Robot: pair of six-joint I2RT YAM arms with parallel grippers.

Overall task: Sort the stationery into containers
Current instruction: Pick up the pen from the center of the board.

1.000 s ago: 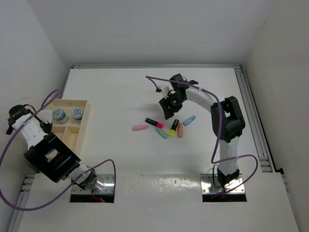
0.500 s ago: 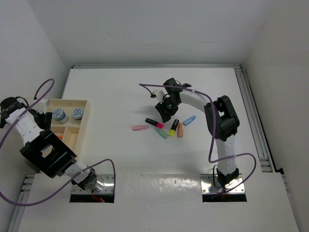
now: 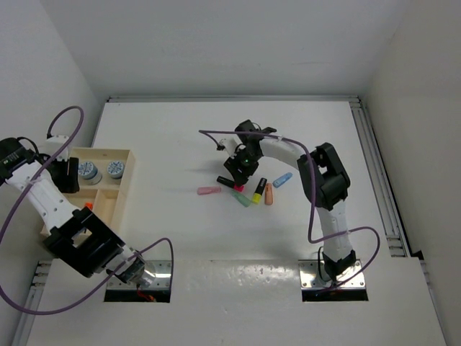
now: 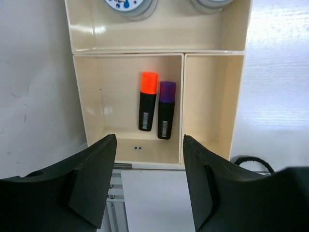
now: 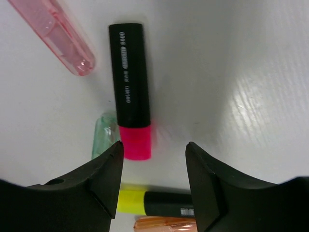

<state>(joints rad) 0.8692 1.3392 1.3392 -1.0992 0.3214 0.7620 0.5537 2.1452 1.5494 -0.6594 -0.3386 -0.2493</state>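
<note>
Reaching for the pink highlighter (image 5: 129,87), well right of the tray (image 3: 128,189), with the right gripper (image 5: 153,150) parted and empty above it. Next, probably: lower, straddle the barrel, close. Above the tray, left gripper (image 4: 149,140) likewise parted, holding nothing.

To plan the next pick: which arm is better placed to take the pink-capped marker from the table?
Right. The right tool, open, hangs directly over the pink marker; the left tool is far off, over the wooden tray.
</note>
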